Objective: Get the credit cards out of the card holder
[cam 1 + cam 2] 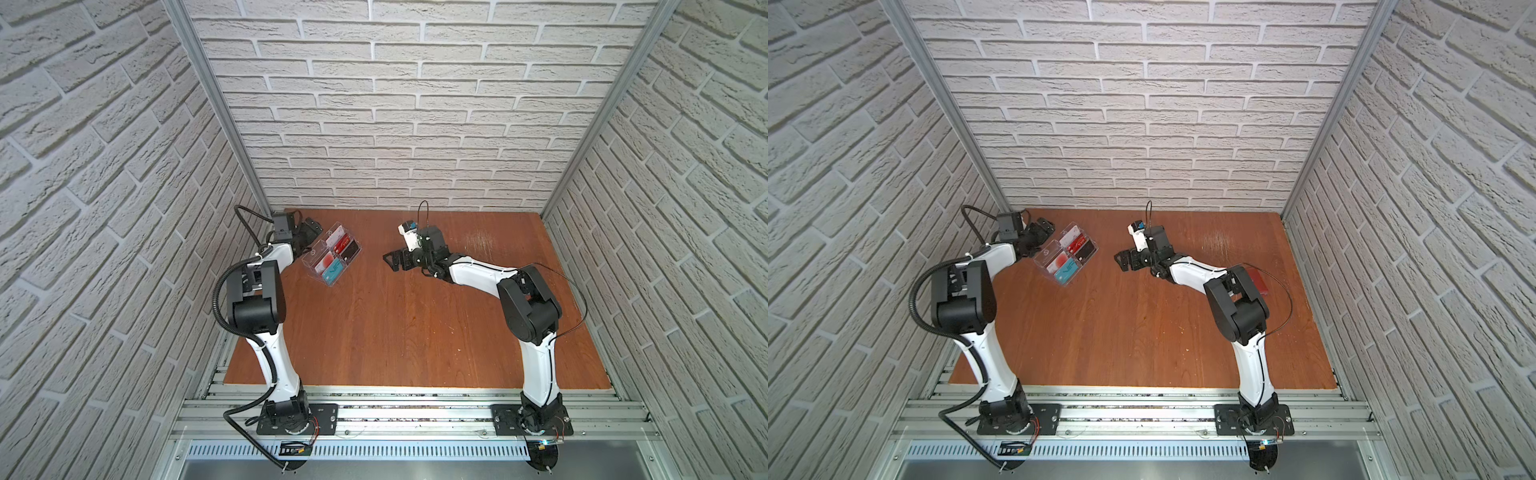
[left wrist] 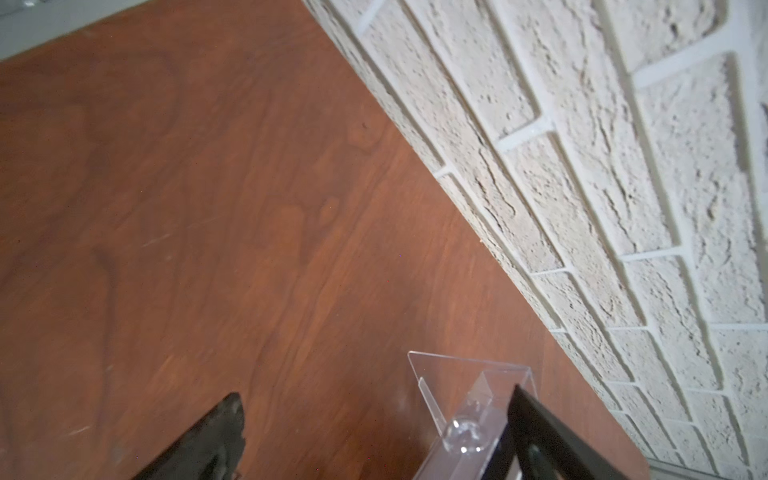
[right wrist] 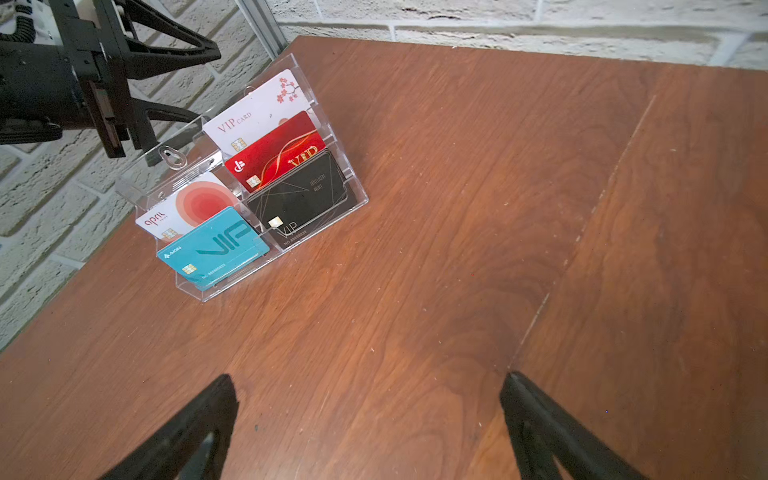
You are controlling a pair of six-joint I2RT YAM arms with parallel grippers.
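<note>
In a top view a separate object [image 1: 1258, 282] lies flat on the worktop [image 1: 1142, 332] at the right side. It shows as a dark red slab half hidden under the right arm's elbow, well apart from everything else. Its exposed edge suggests a long axis running roughly from the back wall toward the front rail, slightly skewed. Too little shows to say what it is. It sits behind the right gripper [image 1: 1120, 263], whose jaws are spread and empty and aimed across the middle at the card holder, the clear acrylic tray [image 1: 1049, 250] at the left side. The left gripper [image 1: 1044, 235], its jaws also spread and holding nothing, hovers at the tray's far corner.

In the left wrist view, a clear corner of the tray [image 2: 457, 374] shows between the two fingertips. Whether either one touches it I cannot tell.

In the right wrist view, the tray is tiered so each card leans back with its face out and its top edge free for a pinch. Of the credit cards, five are in sight: a white, a red, a white-and-orange and a teal card, and a black card [image 3: 299, 195] with pale print. The black card stands in the front compartment away from the side wall, below the red card [image 3: 274, 153] and beside the teal card [image 3: 216, 245]. Its long axis runs along the tray's front, and its face tilts up toward this camera.
</note>
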